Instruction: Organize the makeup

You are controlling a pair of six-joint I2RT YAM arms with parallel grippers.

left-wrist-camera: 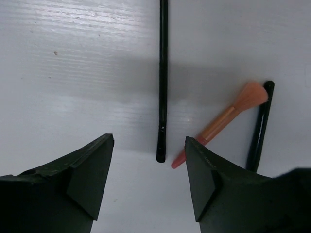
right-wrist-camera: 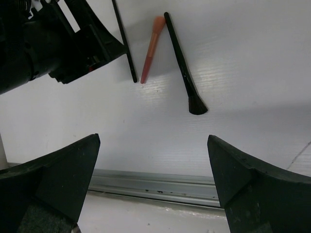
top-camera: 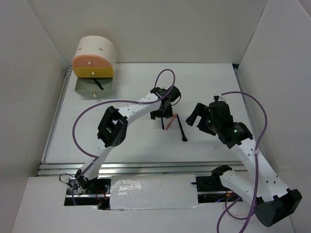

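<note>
Makeup location: a thin black plastic stick (left-wrist-camera: 163,73), a short coral-pink brush (left-wrist-camera: 221,124) and a black brush with a flared head (right-wrist-camera: 182,65) are laid close together on the white table (top-camera: 126,141), mid-table between the arms. The coral bristles appear to touch the black brush's handle end.
Left gripper (left-wrist-camera: 148,165): spread open, with nothing held. It is hung low over the thin stick, whose near end is seen between the jaws.
Right gripper (right-wrist-camera: 153,165): spread open and empty, near the flared brush but apart from it.
Storage: a round cream-and-orange drawer box (top-camera: 94,57) is set far left. Its grey-green bottom drawer (top-camera: 95,88) stands open, and a dark thin item is seen inside.
Handling: all three pieces are judged light, stiff and smooth. The round shafts are likely to roll or slip, and the bristles are soft and best spared.
Hold: the shaft is best taken at mid-length, with the jaws set crosswise and the fingertips brought to table level.
</note>
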